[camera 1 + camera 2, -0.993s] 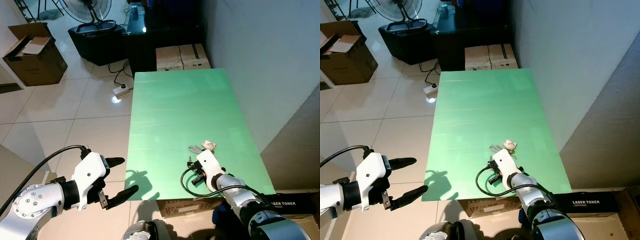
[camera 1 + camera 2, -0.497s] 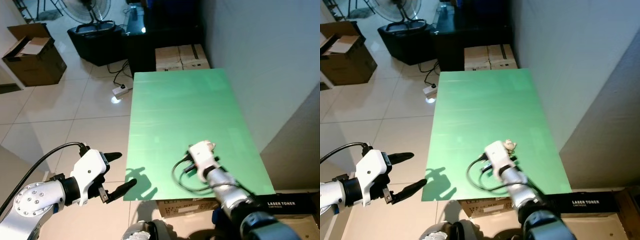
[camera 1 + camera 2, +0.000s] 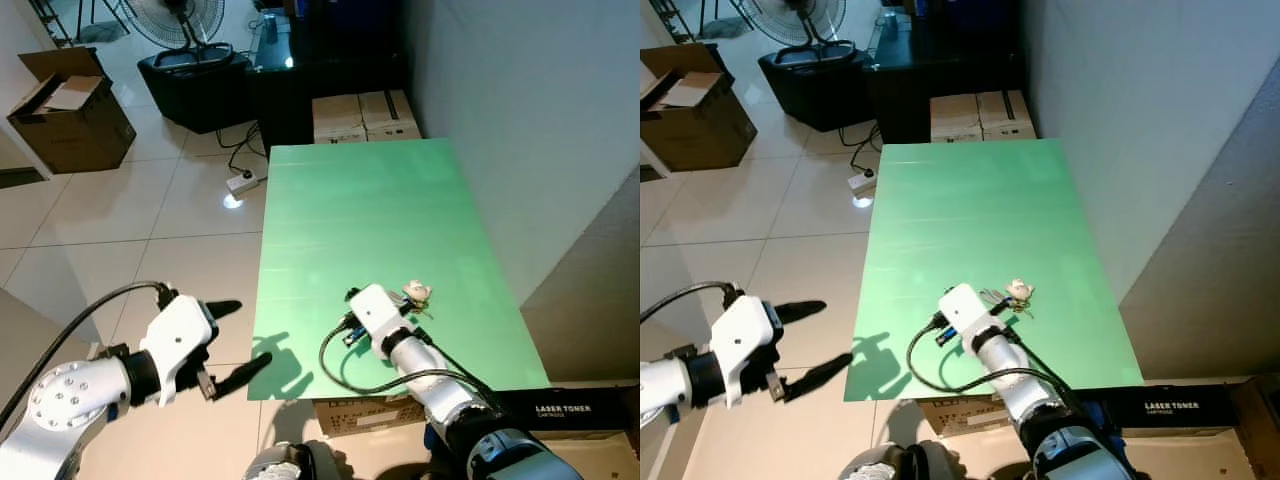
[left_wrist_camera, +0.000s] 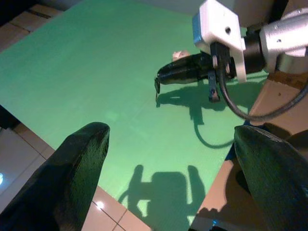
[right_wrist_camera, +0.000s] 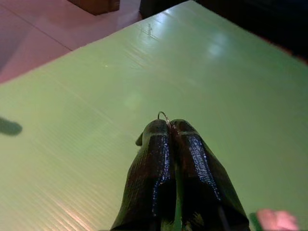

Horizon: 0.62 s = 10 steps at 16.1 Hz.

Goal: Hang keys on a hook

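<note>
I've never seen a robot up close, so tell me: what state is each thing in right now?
Left hand: open, empty, off the table's edge.
Right hand: shut on a thin wire ring.
Keys: lying on the table.
Box: flaps open.

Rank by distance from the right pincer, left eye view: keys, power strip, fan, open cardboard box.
From the right pincer, low on the green table:
1. Keys, just to its right on the table.
2. Power strip, on the floor past the table's far left corner.
3. Fan and open cardboard box: both far left, too close to call.
</note>
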{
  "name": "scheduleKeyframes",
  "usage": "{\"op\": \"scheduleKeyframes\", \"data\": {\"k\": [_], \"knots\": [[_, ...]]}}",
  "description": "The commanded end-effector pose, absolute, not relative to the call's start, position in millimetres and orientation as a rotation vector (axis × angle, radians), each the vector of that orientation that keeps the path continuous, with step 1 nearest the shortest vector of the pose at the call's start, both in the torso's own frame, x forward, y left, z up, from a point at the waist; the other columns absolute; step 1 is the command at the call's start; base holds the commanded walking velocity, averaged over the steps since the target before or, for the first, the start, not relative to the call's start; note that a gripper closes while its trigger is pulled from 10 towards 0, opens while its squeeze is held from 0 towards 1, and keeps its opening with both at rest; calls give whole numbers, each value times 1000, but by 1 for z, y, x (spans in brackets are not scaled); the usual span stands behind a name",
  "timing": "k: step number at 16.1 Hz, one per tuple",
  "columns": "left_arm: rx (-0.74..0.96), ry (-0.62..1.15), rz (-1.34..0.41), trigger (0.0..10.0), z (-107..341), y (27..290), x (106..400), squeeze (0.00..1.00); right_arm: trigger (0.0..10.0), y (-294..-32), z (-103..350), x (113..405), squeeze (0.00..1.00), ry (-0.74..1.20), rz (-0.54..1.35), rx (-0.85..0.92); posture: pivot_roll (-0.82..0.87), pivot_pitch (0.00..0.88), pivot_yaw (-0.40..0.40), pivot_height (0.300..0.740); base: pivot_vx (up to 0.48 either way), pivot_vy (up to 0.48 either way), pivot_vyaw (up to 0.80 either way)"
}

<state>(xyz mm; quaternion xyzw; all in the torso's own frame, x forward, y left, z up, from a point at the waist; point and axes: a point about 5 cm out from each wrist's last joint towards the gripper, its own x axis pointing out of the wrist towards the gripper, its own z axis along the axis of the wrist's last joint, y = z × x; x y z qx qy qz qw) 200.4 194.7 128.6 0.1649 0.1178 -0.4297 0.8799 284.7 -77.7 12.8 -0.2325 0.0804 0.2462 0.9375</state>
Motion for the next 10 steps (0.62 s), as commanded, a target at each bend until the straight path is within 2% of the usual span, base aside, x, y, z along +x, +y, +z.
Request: {"op": "scheduleKeyframes", "data": {"k": [1,5,10], "knots": [[355,254,-880,10000,127,198,201,0,0,-74,15,285,0,125,486,-524,194,72,135,740,0,0,0],[358,218,-867,10000,128,193,202,0,0,-90,20,287,0,38,337,-691,196,72,142,740,0,0,0],[361,119,-770,10000,136,190,217,0,0,-99,40,282,0,-163,207,-759,191,46,135,740,0,0,0]]}}
